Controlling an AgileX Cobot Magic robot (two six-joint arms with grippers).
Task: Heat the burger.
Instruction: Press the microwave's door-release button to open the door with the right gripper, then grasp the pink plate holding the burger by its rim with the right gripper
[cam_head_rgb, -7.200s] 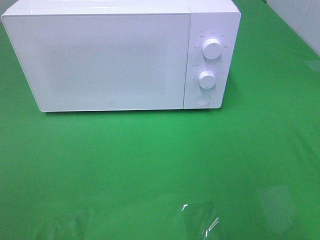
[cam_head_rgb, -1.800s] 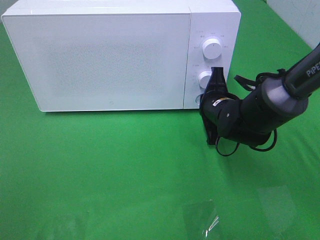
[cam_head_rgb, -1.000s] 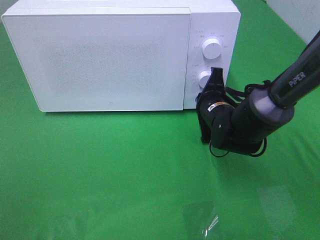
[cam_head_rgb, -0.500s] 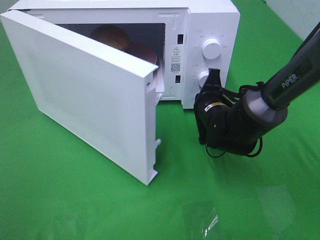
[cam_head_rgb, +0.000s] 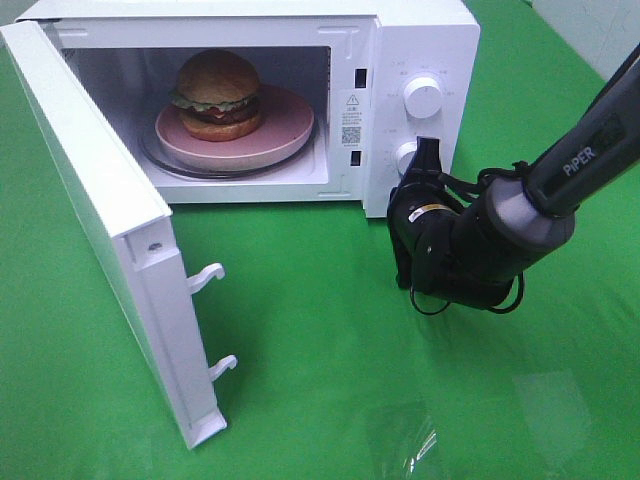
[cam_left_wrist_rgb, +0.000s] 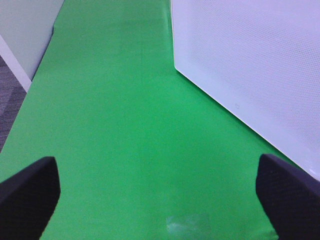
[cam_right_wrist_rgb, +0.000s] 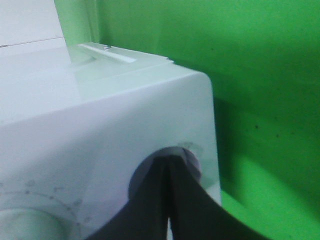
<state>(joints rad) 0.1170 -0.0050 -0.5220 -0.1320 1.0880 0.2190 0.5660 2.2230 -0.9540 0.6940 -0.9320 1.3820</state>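
A green counter (cam_head_rgb: 330, 330) is filling the high view, and a white microwave (cam_head_rgb: 440, 40) is standing on it with its door (cam_head_rgb: 100, 220) swung wide open. The right fingers (cam_head_rgb: 403, 200) are pressed together and are resting against the control panel, just under the lower knob (cam_head_rgb: 408, 155). The burger (cam_head_rgb: 217, 93) is sitting inside the cavity on a pink plate (cam_head_rgb: 285, 135), well apart from these fingers and beyond the panel edge.

In the left wrist view, the left fingers (cam_left_wrist_rgb: 30, 192) are spread wide and are holding nothing. The outer face of the door (cam_left_wrist_rgb: 260, 75) is lying ahead of them and to one side, with bare counter (cam_left_wrist_rgb: 115, 125) between.

In the right wrist view, the closed fingers (cam_right_wrist_rgb: 155, 200) are touching a round button (cam_right_wrist_rgb: 192, 157) on the microwave front (cam_right_wrist_rgb: 125, 120), and they are gripping nothing.

I am judging that the opening step is finished, because the food is already in place. The next move is probably calling for the right arm to draw back from the button, while the left arm is pushing the door until it latches. After that, a knob needs turning.
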